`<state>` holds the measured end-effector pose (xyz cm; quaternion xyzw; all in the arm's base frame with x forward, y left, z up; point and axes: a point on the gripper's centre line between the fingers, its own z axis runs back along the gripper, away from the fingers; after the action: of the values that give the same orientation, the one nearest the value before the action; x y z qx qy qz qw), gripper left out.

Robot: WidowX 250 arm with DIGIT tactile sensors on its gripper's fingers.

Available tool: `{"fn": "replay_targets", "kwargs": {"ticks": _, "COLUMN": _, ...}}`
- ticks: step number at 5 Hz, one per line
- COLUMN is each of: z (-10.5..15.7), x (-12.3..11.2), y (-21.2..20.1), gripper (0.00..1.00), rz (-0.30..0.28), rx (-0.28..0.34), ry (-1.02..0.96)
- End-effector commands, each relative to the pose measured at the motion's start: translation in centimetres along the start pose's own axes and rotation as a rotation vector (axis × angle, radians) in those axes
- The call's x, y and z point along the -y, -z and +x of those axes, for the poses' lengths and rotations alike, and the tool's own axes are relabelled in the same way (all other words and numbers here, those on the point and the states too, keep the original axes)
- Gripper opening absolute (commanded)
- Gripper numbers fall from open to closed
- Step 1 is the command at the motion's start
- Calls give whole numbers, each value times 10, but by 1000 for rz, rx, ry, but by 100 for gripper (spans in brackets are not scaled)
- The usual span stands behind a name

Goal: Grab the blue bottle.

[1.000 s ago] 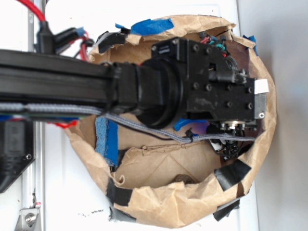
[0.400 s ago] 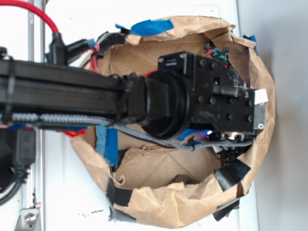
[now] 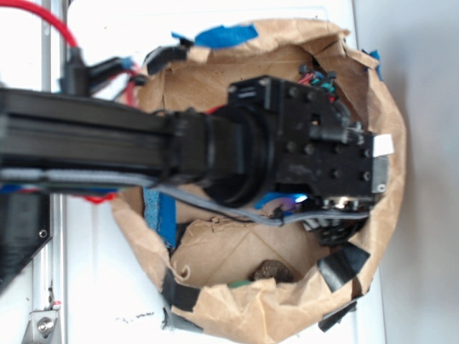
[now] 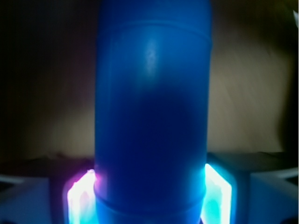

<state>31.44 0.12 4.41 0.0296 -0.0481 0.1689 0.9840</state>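
White tabletop (image 3: pixel 237 18) bearing a crumpled brown paper bag (image 3: pixel 244 308) patched with black and blue tape, the black robot arm reaching into it.

Inside the bag, the gripper (image 4: pixel 150 198) is clamping the smooth solid-blue plastic bottle (image 4: pixel 152 116); both glowing finger pads (image 4: pixel 79 193) are pressing its sides, the bottle filling the wrist view between them.

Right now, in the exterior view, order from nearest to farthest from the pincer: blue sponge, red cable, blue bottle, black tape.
1. blue bottle, inside the pincer
2. black tape, nearby right bag rim
3. blue sponge, left bag wall
4. red cable, top-left corner
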Motion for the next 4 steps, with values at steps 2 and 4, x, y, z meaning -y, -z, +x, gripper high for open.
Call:
{"fn": "replay_targets", "kwargs": {"ticks": 2, "z": -25, "x": -25, "y": -96, "gripper": 0, "rz": -62, "rx": 7, "ry": 241}}
{"fn": "replay_targets", "kwargs": {"ticks": 4, "z": -27, "x": -34, "y": -125, "gripper": 0, "rz": -134, "rx": 47, "ry": 261}}
